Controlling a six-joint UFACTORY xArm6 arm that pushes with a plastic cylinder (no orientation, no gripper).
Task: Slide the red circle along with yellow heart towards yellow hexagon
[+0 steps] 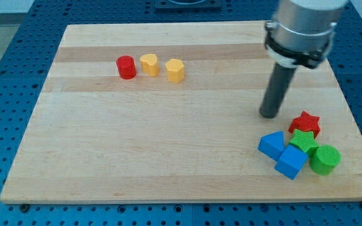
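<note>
Tip (pixel 269 115) down on bare board (pixel 168 157), touching no block; a plain rod, so nothing to open or close, nothing held. Just up and to the view's left of the red star (pixel 306 123). Taking that star as landmark: green star (pixel 303 140) touching just below it, green cylinder (pixel 325 159) below and right, blue triangle (pixel 271 145) below and left, blue cube (pixel 291 162) lower yet, all huddled close. Far to the star's upper left, well apart: red circle (pixel 126 66), yellow heart (pixel 148 64) just right of it, yellow hexagon (pixel 175 70) next right, in a short row near the board's top.
</note>
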